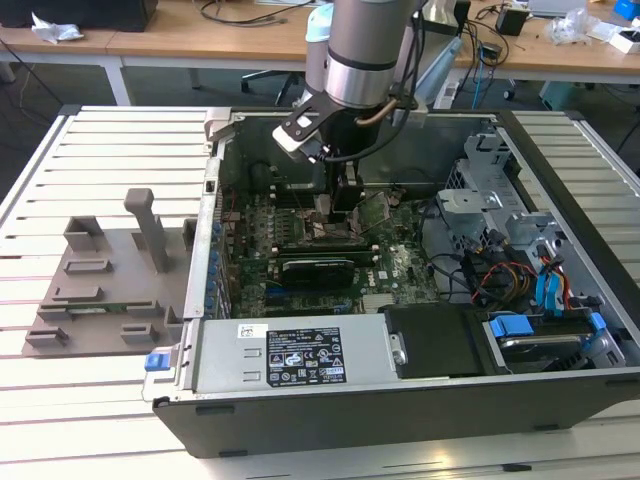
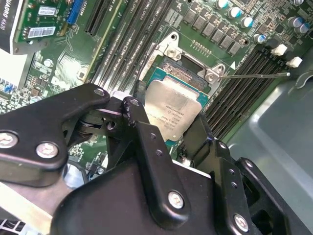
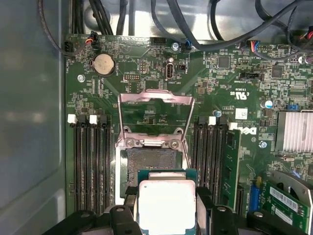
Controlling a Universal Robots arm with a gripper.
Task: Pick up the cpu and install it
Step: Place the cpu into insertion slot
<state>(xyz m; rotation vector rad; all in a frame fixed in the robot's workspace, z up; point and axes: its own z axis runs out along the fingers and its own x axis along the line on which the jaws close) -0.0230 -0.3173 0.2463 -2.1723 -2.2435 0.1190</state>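
Note:
The cpu (image 3: 166,204), a flat square chip with a silver-grey top and green edge, sits between my gripper's (image 3: 167,215) black fingers (image 3: 128,216). The gripper is shut on its two sides. The chip hangs just above the open socket (image 3: 152,159), overlapping its near part. The socket's metal load plate (image 3: 155,113) stands raised behind it. In the second wrist view the cpu (image 2: 173,111) lies tilted over the socket frame (image 2: 191,68), one finger (image 2: 133,108) touching its edge. In the exterior view the gripper (image 1: 340,212) reaches down into the open computer case (image 1: 560,200) over the motherboard.
Memory slots (image 3: 93,161) flank the socket on both sides. A graphics card (image 1: 320,265) lies just in front of the socket, a power supply (image 1: 300,355) along the case's front wall, and drive bays with cables (image 1: 520,280) at the exterior view's right. A grey plastic tray (image 1: 100,285) sits outside at the exterior view's left.

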